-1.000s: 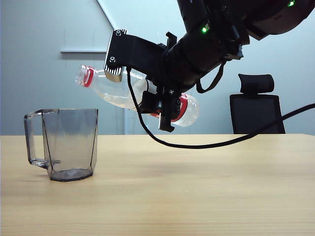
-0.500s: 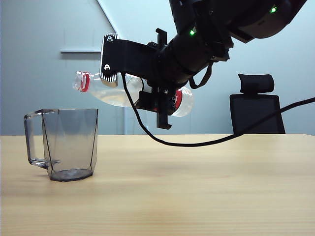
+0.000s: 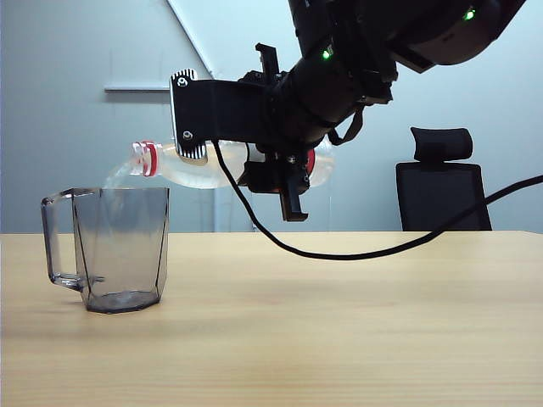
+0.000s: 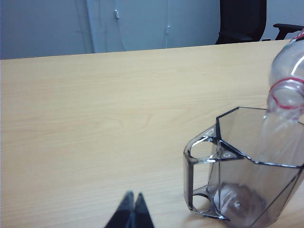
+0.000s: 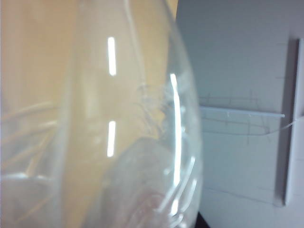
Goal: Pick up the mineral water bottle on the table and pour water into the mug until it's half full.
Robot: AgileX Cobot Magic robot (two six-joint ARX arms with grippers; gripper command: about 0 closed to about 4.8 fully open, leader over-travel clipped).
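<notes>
Mineral water bottle (image 3: 199, 167) held in the air above and to the right of the mug (image 3: 119, 248), long axis nearly level, open red-ringed mouth aimed at the mug and tipped slightly down over its rim. Clear water (image 4: 275, 137) streaming from the mouth into the mug. Right gripper (image 3: 242, 140) clamped around the bottle's middle, hiding the label. Bottle filling the right wrist view, blurred. Left gripper (image 4: 131, 209) low over the table (image 3: 339, 322) near the mug's handle, tips pressed together, mostly cut off.
</notes>
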